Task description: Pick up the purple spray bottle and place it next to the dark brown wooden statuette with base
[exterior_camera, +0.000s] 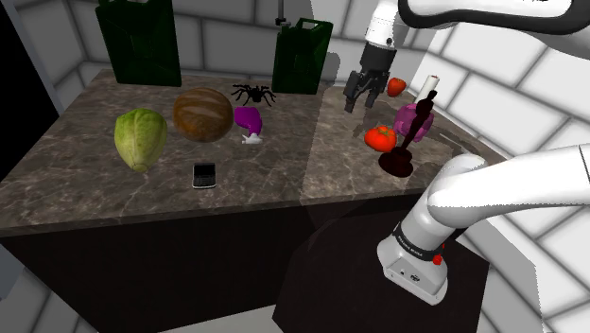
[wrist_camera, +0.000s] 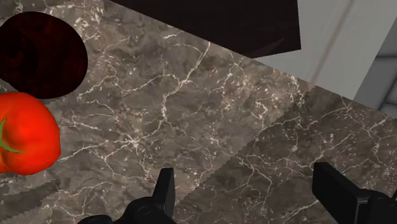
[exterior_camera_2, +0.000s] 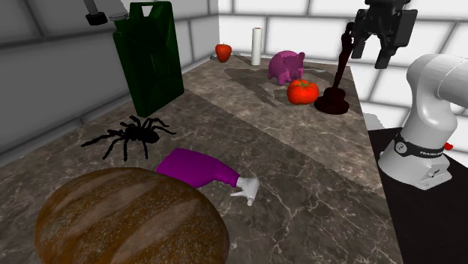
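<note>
The purple spray bottle (exterior_camera_2: 196, 166) lies near the spider (exterior_camera_2: 131, 137), jaws apart

Spray bottle (exterior_camera: 249, 119) nr spider (exterior_camera: 253, 93), prob. lying, statuette (exterior_camera: 397, 159) apart

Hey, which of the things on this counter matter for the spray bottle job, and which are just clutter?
Job: purple spray bottle, dark statuette, gripper.
Clutter: cabbage, brown loaf, spider, phone, green cans, tomato, pink pig, strawberry, white roll.
</note>
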Action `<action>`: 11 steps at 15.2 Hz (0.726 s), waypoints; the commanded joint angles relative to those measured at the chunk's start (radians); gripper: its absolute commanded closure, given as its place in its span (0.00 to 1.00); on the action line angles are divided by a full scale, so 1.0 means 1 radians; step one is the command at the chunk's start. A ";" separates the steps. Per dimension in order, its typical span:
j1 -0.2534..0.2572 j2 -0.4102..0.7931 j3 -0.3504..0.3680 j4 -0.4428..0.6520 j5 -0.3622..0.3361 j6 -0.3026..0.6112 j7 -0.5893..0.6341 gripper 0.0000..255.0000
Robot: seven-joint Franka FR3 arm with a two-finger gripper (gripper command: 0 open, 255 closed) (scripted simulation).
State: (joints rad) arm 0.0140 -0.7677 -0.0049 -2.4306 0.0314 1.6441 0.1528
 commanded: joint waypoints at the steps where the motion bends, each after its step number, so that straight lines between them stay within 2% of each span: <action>1: 0.000 0.000 0.000 0.000 0.000 0.000 0.000 0.00; 11: -0.015 0.296 0.103 0.013 0.042 0.356 0.204 0.00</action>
State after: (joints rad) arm 0.0015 -0.5063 0.0876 -2.4289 0.0722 1.9660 0.3342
